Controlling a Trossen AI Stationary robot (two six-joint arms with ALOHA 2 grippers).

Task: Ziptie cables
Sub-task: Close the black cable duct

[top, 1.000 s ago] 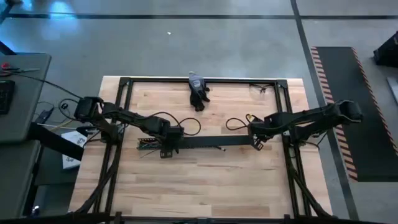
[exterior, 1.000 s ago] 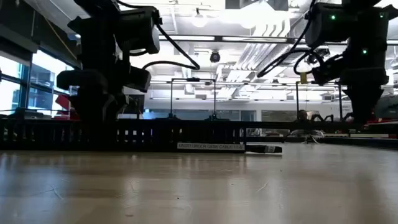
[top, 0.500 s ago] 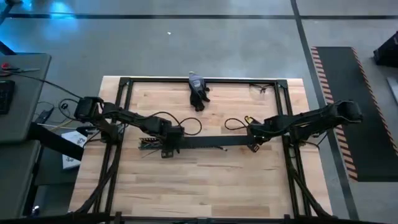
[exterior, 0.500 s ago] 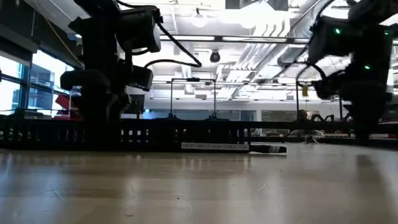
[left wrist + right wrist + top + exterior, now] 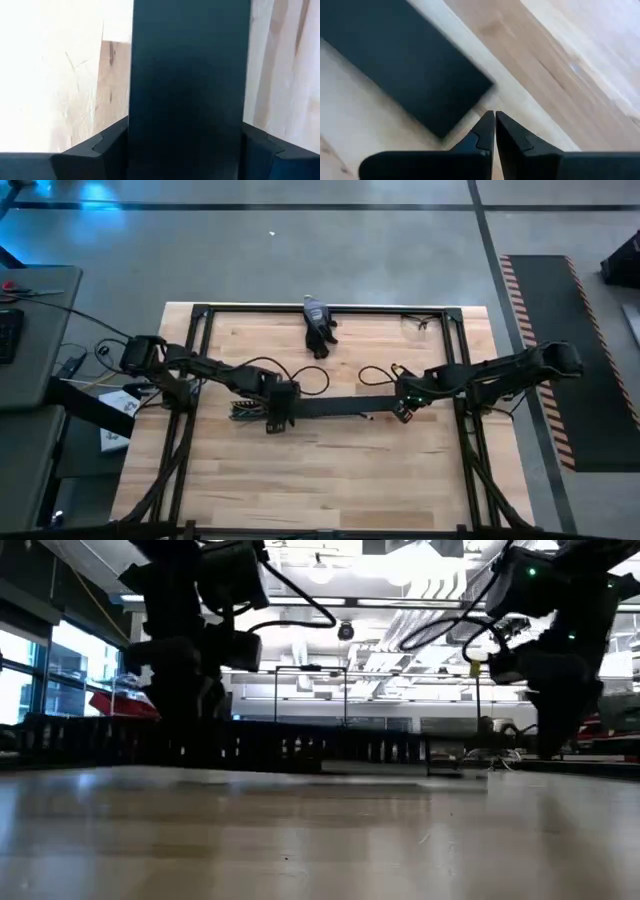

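Black duct (image 5: 335, 406) slid rightward (with left pincer (image 5: 277, 418)); right pincer (image 5: 400, 412) moved left.

The table (image 5: 330, 470) is pale wood with lines of grain, smooth and a little shiny. The long duct (image 5: 340, 406) on it looks like matt black plastic. The frame (image 5: 330, 309) along the table's edges looks like dark metal.

Both arms are matte black, built from slender jointed segments, with thin black cables looping free of the links. A small green indicator light shows on the right arm. Each gripper carries two dark, angular fingers (stepped inner edges).
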